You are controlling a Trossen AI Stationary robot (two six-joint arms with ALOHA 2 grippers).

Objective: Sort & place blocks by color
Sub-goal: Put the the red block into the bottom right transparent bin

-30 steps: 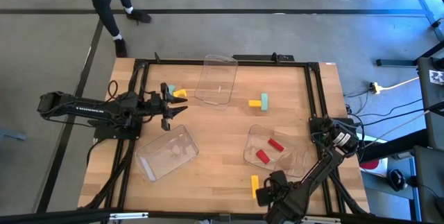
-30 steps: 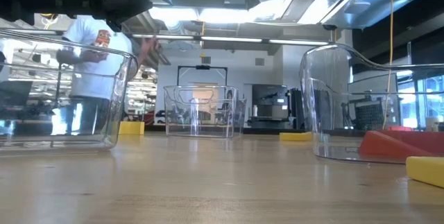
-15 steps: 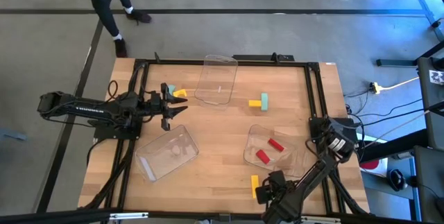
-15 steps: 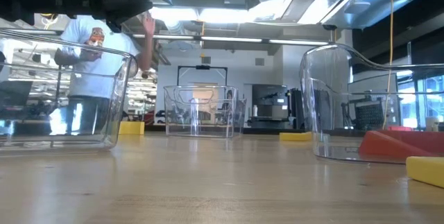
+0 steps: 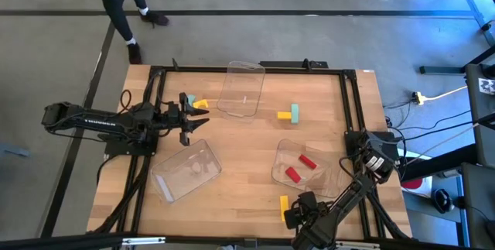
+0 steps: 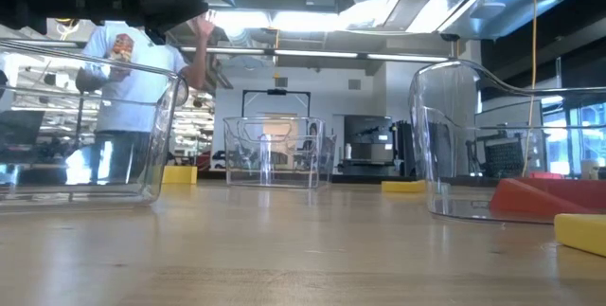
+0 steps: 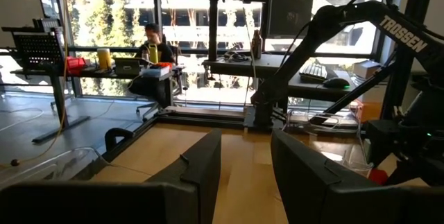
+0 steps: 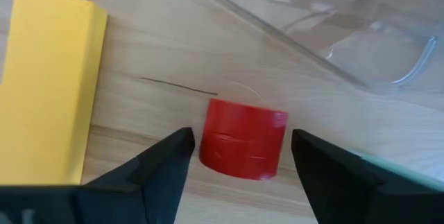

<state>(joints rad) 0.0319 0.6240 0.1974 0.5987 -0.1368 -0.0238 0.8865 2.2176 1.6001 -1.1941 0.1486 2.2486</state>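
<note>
Along the table's left edge we found the left gripper (image 5: 195, 118) hovering with its fingers (image 7: 201, 168) spread apart and nothing between them, beside a mint green block (image 5: 190, 99) and a yellow block (image 5: 201, 104) lying close together. Just ahead of it we noted an empty clear tray (image 5: 186, 170), and farther back a second clear tray (image 5: 241, 88), also empty. Toward the middle we saw a yellow bar (image 5: 285, 114) touching a mint green cube (image 5: 295, 111) on the bare wood. Further right, a third tray (image 5: 334, 176) held two red blocks (image 5: 292, 174), one (image 5: 308, 160) slightly behind the other. At the near edge we observed the right gripper (image 5: 295, 213) low over the table, fingers (image 8: 165, 159) parted on either side of a small red cylinder (image 8: 243, 139) without clamping it, a yellow block (image 8: 47, 85) lying just beside.
</note>
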